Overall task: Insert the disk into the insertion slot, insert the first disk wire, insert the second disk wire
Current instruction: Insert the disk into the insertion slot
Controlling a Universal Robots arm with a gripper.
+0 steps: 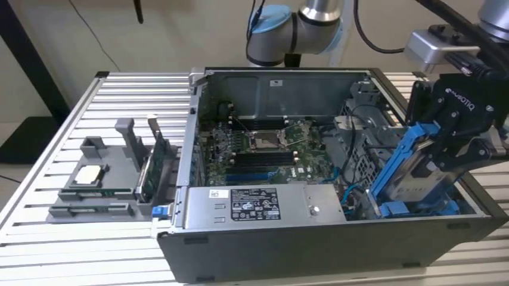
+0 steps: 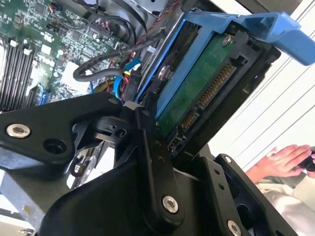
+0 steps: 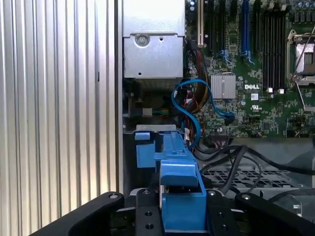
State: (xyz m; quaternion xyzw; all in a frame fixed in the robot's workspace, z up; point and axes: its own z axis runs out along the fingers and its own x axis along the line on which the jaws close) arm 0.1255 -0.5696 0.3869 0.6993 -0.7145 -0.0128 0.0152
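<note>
Surface: a slatted aluminium worktop (image 1: 47,250), pale wall behind, and a dark stand (image 1: 32,65) beyond its edge at the exterior view's left. An open computer case (image 1: 318,253) occupies the worktop toward the exterior view's right edge, with a grey parts fixture (image 1: 95,179) near the opposite edge.

The gripper (image 1: 442,156) is clamped on the disk (image 1: 402,173), which is held tilted at the case's end nearest the exterior view's right edge. Its lower end is down among blue bay fittings and possibly not seated.

A blue cable (image 3: 189,105) loops beside the motherboard (image 3: 256,88). A person's hand (image 2: 280,160) appears beyond the worktop.
</note>
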